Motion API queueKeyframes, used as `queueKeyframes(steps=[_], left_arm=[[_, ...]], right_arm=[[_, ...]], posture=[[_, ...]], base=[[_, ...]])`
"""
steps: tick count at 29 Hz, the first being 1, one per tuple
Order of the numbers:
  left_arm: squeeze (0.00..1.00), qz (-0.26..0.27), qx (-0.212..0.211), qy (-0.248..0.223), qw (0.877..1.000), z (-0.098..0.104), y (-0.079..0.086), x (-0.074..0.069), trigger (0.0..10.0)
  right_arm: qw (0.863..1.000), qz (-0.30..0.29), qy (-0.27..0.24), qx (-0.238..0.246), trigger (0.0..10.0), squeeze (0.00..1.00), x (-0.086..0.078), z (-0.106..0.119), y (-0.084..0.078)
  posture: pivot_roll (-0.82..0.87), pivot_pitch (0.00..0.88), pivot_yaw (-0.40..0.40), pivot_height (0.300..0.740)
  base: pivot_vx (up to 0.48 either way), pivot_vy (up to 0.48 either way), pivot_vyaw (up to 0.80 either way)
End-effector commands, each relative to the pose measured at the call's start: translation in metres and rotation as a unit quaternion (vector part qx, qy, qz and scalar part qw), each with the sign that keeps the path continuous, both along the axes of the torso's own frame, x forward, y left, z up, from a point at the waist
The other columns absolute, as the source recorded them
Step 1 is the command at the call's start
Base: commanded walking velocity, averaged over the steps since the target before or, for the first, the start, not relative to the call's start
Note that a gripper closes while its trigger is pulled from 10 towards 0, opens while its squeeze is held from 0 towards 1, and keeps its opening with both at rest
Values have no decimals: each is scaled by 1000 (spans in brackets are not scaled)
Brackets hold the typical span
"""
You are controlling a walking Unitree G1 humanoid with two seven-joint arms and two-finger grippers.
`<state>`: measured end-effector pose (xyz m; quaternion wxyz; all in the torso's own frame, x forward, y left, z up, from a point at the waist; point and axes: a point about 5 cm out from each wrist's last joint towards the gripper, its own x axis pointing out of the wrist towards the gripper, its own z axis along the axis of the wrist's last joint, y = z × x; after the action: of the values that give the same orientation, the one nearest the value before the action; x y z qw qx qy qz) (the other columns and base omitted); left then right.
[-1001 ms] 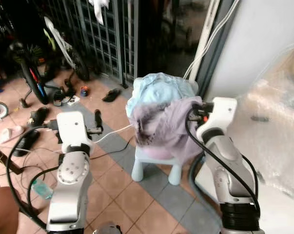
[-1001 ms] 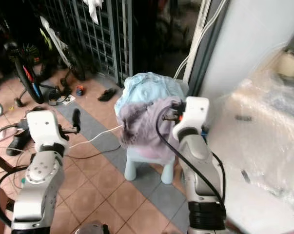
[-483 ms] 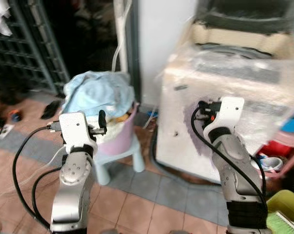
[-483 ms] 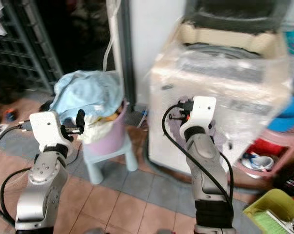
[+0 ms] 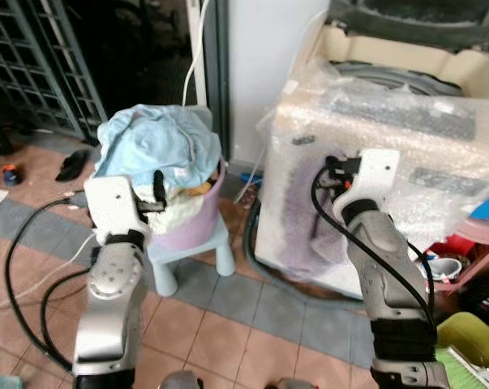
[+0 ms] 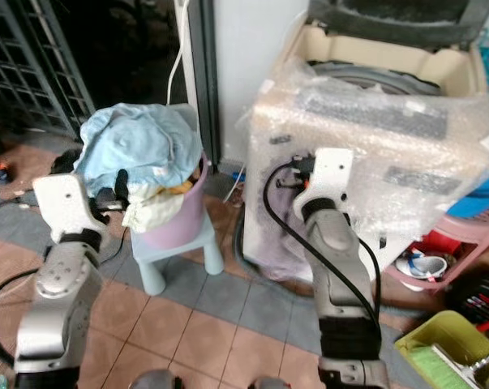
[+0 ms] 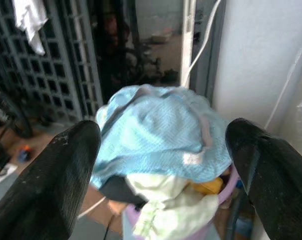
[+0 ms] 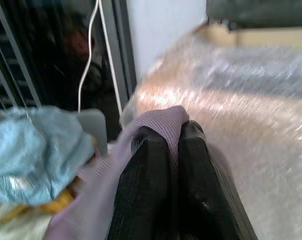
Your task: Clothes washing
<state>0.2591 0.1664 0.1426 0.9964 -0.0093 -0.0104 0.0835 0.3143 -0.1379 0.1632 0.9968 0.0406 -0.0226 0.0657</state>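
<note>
Two claws are raised in front of the robot, and only one is carrying anything. The right claw (image 8: 173,165) is pinching its fingers tight together on a purple garment (image 8: 156,125), whose fold is sticking out between the tips while the rest is hanging down along the bubble-wrapped front of the washing machine (image 5: 406,121). The machine's tub opening (image 5: 390,69) is lying farther off and higher than that claw, slightly to its right, lid up, so I judge the coming move to be a lift up and away over the near rim, and the right arm is plainly the nearer one for it. The left claw (image 7: 161,150) is hovering with its fingers spread wide and nothing between them, pointing at the pink basket (image 5: 197,219) on a small stool (image 5: 216,247), heaped with a light blue cloth (image 5: 155,146).
</note>
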Motion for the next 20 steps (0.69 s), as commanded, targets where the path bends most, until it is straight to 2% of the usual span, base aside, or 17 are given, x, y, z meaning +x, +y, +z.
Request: queueKeyframes(steps=[1, 6, 9, 14, 19, 20], left_arm=[[0, -20, -7, -14, 1000, 6, -11, 1, 10000], [0, -36, -12, -2, 999, -2, -21, -1, 10000], [0, -39, -17, -5, 999, -2, -23, 1, 10000], [0, -37, -15, -1, 999, -5, -24, 1, 10000], [0, -29, -12, -8, 999, -3, -23, 0, 10000], [0, -26, -14, -7, 1000, -6, -21, -2, 10000]], right_arm=[[999, -11, -33, -8, 10000, 0, 2, 13, -8], [1000, -9, -29, -8, 10000, 0, 6, 11, -8], [998, -3, -59, -25, 10000, 0, 17, 28, -8], [995, 14, -82, -50, 10000, 0, 25, 38, -8], [996, 20, -84, -36, 10000, 0, 26, 40, -7], [994, 46, -87, -36, 10000, 0, 22, 37, 4]], posture=[[4, 4, 25, 740], [10, 0, 11, 740], [4, 0, 9, 740], [12, 0, 6, 740], [16, 0, 4, 740], [16, 0, -15, 740]], base=[[480, 0, -800], [480, 0, -800], [480, 0, -558], [460, 0, 0], [429, 0, 0], [0, 0, 0]])
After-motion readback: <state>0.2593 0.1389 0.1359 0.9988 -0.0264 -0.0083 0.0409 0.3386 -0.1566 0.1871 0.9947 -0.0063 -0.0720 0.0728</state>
